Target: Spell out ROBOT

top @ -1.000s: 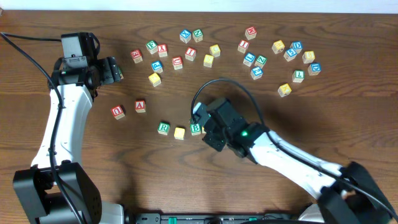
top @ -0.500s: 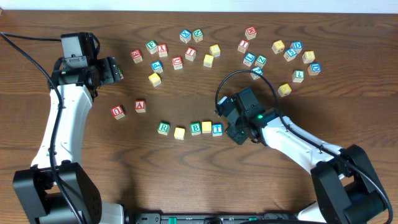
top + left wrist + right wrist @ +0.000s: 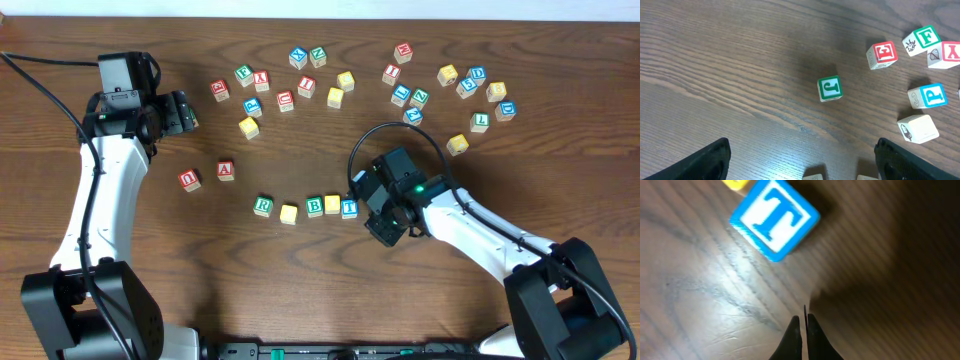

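Our right claw [image 3: 802, 322] pinched shut near blue-framed wooden T cube [image 3: 774, 219], left claw [image 3: 801, 159] spread wide, empty, near green-framed wooden J cube [image 3: 830, 89]

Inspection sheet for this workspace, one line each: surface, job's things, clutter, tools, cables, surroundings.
Surface: dark wood table, no spills seen.
Job's things: R cube, yellow cube, B cube, second yellow cube, T cube, in one row.
Clutter: red A cube and U cube left of the row; loose letter cubes scattered along the far side.
Tools: left tool open, empty; right tool shut, empty, beside the T cube.
Cables: black cable looped above the right arm.
Surroundings: pale strip beyond the far edge.
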Tool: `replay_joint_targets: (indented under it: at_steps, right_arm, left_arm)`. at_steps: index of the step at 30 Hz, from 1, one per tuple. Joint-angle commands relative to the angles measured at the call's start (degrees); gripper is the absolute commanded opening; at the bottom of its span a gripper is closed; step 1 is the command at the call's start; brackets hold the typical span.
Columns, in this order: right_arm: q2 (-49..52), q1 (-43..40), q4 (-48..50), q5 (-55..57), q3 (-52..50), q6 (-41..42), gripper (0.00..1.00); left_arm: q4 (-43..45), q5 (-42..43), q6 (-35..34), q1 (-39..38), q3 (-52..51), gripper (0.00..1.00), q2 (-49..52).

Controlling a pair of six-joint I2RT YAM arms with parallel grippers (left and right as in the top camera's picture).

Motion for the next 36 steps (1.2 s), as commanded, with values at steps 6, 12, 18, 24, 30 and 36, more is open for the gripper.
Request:
replay_joint_targets:
  at_steps: [6, 12, 18, 24, 30, 36]
  right_arm:
    - [-1.5, 4.4, -0.5, -2.1, -0.1, -0.7, 0.01]
    - [-1.5, 5.7, 2.5, -1.6, -0.1, 2.2, 0.01]
    - [-1.1, 5.7, 6.0, -1.6, -0.1, 2.2, 0.01]
    - [0.4, 5.8, 6.6, -1.7, -0.1, 3.1, 0.01]
    - [1.6, 5.8, 8.9, -1.7, -0.1, 3.5, 0.01]
    - [1.7, 5.8, 11.8, -1.6, -0.1, 4.1, 0.01]
  left_arm:
    - [0.1, -0.5, -0.3, 0.2, -0.3, 0.90, -1.3]
    - [0.1, -0.5, -0.3, 0.2, -0.3, 0.90, -1.3]
    - [0.1, -0.6, -0.3, 0.2, -0.3, 0.90, -1.3]
    - [0.1, -0.6, -0.3, 0.2, -0.3, 0.90, -1.3]
    - [0.1, -0.5, -0.3, 0.2, -0.3, 0.90, -1.3]
    - [0.1, -0.6, -0.3, 0.2, -0.3, 0.90, -1.3]
